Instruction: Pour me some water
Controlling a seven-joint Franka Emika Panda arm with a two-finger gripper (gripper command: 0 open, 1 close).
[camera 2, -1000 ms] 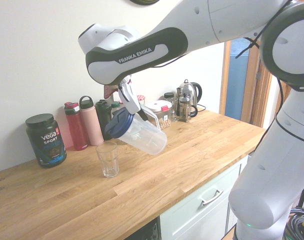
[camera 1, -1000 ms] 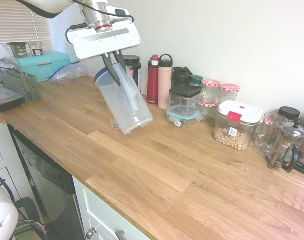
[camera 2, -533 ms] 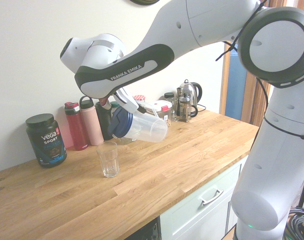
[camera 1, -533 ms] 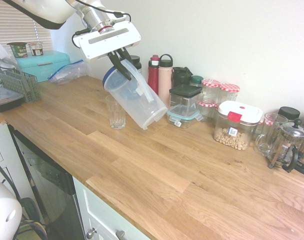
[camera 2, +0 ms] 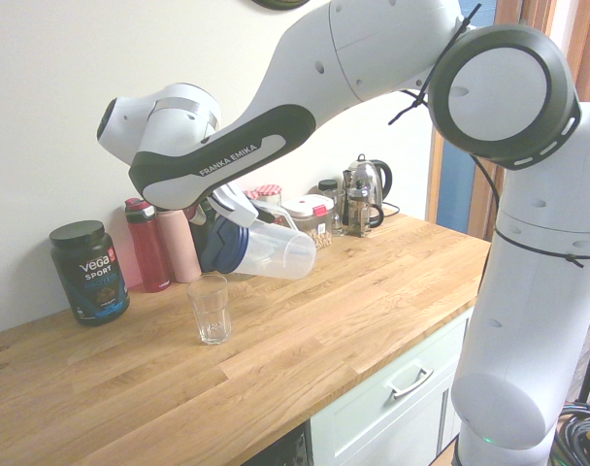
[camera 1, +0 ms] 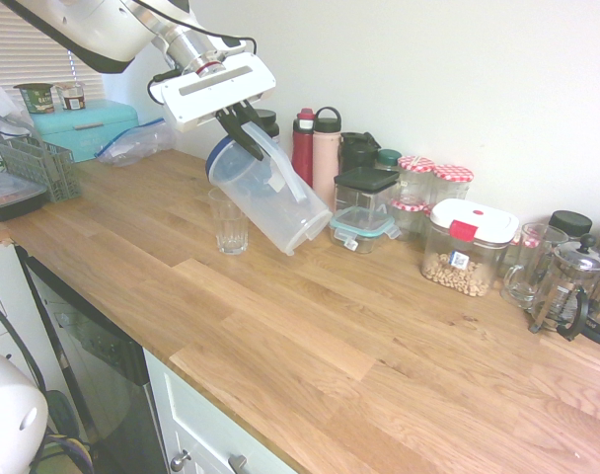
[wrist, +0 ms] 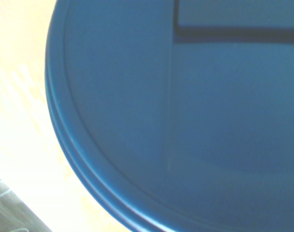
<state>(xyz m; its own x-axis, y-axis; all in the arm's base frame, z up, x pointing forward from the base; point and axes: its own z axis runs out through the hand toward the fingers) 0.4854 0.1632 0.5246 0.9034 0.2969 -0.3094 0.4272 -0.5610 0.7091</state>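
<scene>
A clear plastic pitcher [camera 1: 268, 197] with a blue lid [camera 2: 220, 243] hangs tilted almost onto its side, lid end toward the glass. My gripper [camera 1: 243, 131] is shut on the pitcher's handle near the lid. A clear drinking glass [camera 1: 228, 220] [camera 2: 210, 308] stands upright on the wooden counter, just below and beside the lid end. No water shows in the pitcher or in the glass. The blue lid [wrist: 185, 121] fills the wrist view.
Behind the pitcher along the wall stand a black tub [camera 2: 89, 271], a red bottle [camera 1: 302, 156], a pink bottle [camera 1: 326, 160], and several jars and food containers [camera 1: 468, 247]. A French press [camera 1: 566, 281] sits far right. A teal box [camera 1: 83, 126] and a basket [camera 1: 38, 163] sit left.
The pitcher has tipped a little closer to level, its base lifted. The arm has shifted toward the wall with it. The glass has not moved.
</scene>
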